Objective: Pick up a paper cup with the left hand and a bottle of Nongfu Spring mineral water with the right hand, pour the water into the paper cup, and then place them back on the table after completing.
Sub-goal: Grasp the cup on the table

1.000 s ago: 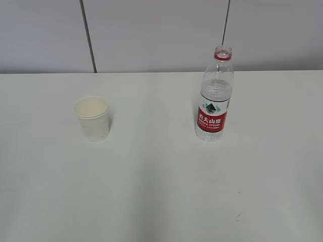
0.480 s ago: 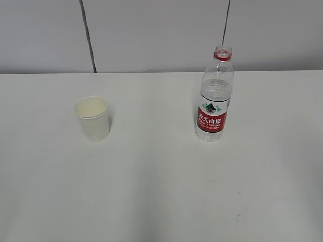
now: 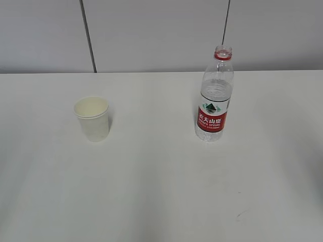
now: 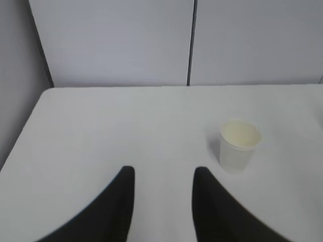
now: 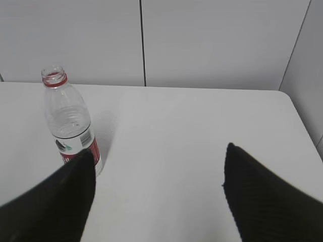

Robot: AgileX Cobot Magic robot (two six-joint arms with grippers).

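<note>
I have the paper cup (image 3: 92,119) standing upright on the left of the white matte worktop (image 3: 151,191) and the water bottle (image 3: 215,96) upright on the right, well apart, so each arm gets its own side and neither has to cross over. The cup is a thin off-white tapered cylinder with a rolled rim; the bottle is clear ribbed plastic, uncapped, with a red neck ring and red label, and looks only part full. My left pincer (image 4: 162,174) is partly spread and empty, short of the cup; my right pincer (image 5: 159,169) is spread wide, holding nothing, the bottle off its left finger.
</note>
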